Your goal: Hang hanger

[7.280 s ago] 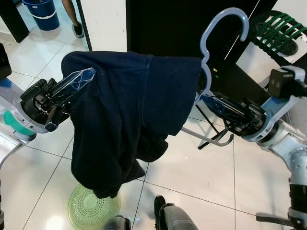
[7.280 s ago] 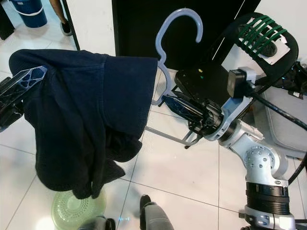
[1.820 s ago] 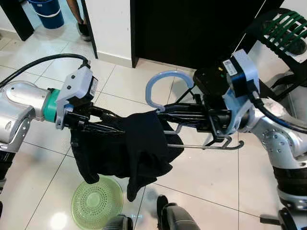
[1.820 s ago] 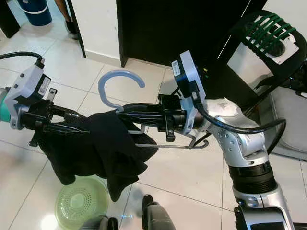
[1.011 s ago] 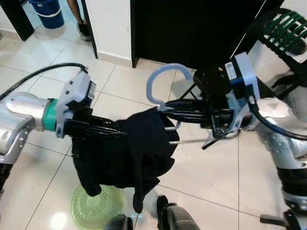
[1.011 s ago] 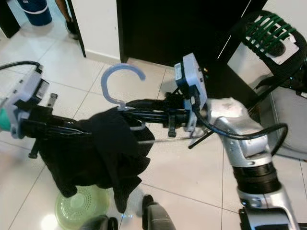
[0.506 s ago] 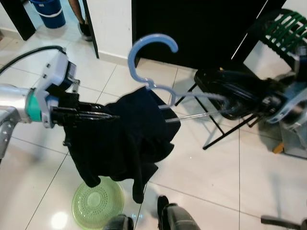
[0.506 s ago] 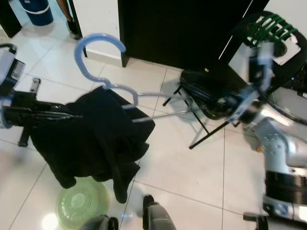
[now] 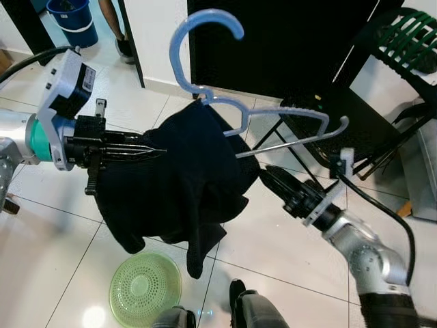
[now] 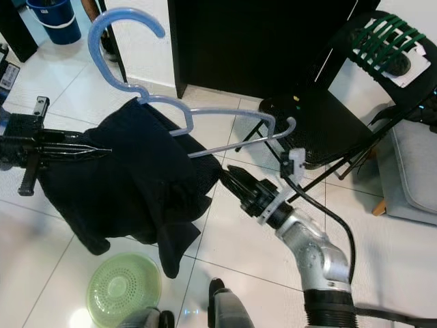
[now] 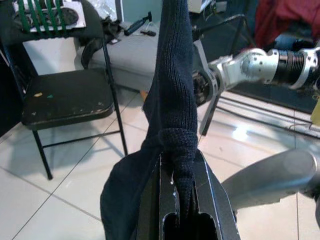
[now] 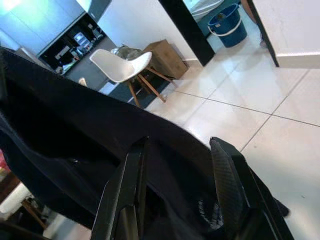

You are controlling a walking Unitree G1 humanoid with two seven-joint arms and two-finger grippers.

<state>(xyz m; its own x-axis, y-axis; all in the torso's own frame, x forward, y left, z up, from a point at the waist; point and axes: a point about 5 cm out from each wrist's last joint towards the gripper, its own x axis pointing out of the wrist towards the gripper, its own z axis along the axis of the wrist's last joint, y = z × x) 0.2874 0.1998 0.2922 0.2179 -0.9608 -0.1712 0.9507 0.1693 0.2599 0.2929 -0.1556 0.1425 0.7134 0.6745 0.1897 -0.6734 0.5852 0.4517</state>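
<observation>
A light blue plastic hanger (image 9: pixel 287 111) stands with its hook up in front of me, and a dark knit garment (image 9: pixel 177 184) is draped over its left side. My left gripper (image 9: pixel 156 152) comes in from the left and is shut on a fold of the garment (image 11: pixel 175 100), holding the load up. My right gripper (image 9: pixel 266 174) is lower right, under the hanger's bare arm and off it. It points at the garment's edge, and its fingers (image 12: pixel 125 195) are open with nothing between them.
A black folding chair (image 9: pixel 369 130) stands right behind the hanger's free end, against a black wall panel (image 9: pixel 287 41). A green perforated disc (image 9: pixel 145 287) lies on the white tile floor below the garment. A blue bucket (image 9: pixel 68 14) and a person's legs (image 9: pixel 113 20) are far left.
My right gripper has let go of the hanger and dropped below it, opening. The left gripper has come down a little, still holding the garment.
</observation>
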